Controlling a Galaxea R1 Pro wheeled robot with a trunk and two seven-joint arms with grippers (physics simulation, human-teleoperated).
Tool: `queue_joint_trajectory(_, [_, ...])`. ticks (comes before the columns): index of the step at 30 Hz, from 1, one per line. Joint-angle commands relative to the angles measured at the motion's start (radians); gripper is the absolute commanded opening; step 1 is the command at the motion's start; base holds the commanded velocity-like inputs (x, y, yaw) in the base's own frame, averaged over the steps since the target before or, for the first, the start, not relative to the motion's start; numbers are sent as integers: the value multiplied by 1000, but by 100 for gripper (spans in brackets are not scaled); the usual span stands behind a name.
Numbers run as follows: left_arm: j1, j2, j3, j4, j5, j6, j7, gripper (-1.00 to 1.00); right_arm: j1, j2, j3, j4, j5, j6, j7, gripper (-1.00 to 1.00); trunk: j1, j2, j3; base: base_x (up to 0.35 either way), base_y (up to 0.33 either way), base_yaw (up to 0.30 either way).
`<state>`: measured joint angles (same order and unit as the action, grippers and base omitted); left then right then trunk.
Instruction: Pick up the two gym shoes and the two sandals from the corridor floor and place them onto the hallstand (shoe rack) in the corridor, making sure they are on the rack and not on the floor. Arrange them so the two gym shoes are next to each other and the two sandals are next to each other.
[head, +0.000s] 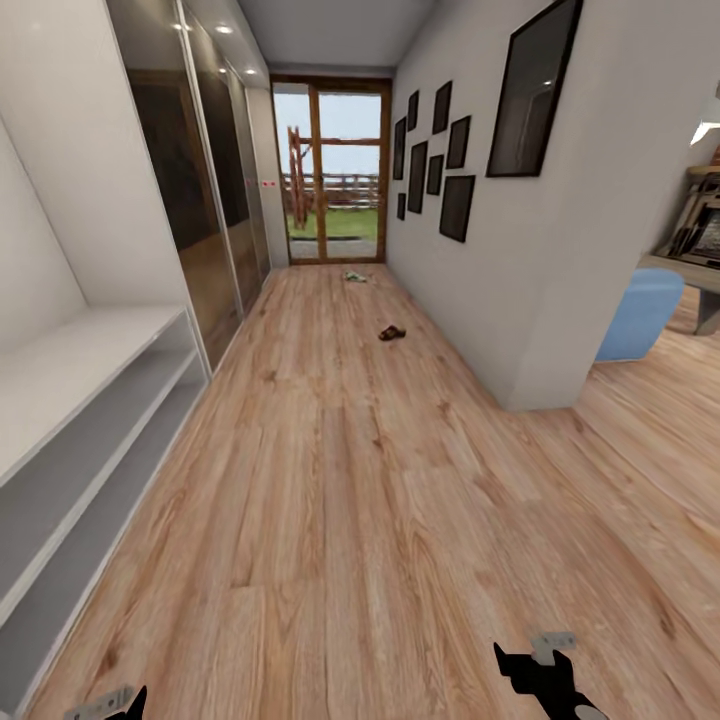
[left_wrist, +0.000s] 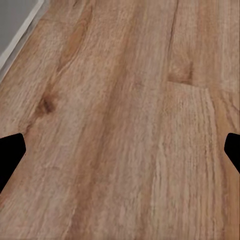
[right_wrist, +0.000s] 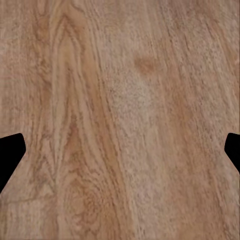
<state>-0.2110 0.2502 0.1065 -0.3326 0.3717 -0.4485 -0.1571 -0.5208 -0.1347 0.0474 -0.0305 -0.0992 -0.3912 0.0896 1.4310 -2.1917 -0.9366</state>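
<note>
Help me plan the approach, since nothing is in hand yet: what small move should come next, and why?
Probably drive forward down the corridor toward the sandals. They lie far ahead on the floor, with the gym shoes farther still near the glass door, well beyond either arm. Both the left gripper and the right gripper are open over bare planks, and the hallstand shelves hold no shoes.

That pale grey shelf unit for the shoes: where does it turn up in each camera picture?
Head view: the hallstand fills the left edge.
Left wrist view: a grey strip at one corner, probably its base.
Right wrist view: not in it.
Shared landmark: the corridor floor.
</note>
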Motion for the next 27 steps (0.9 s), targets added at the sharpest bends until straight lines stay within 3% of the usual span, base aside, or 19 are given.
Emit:
queue_joint_trajectory(1, [-1,0,2,1,10,-1,-10,100,-1,0,5,1,-10,-4,7,100,0,0,-1,303,177,0])
queue_joint_trajectory(9, [-1,0,2,1,10,-1,-10,100,-1,-1,5,2,-8,-3,10,100,0,0,-1,305,167,0])
queue_joint_trajectory(17, [3,-2,1,1,10,-3,-9,100,-1,3,3,2,-11,-5,0,100,0,0,-1,42,0,0])
queue_joint_trajectory(27, [5,-2,1,1,12,-4,-9,100,1,-3,3,1,-11,-5,1,100,0,0,-1,279,0,0])
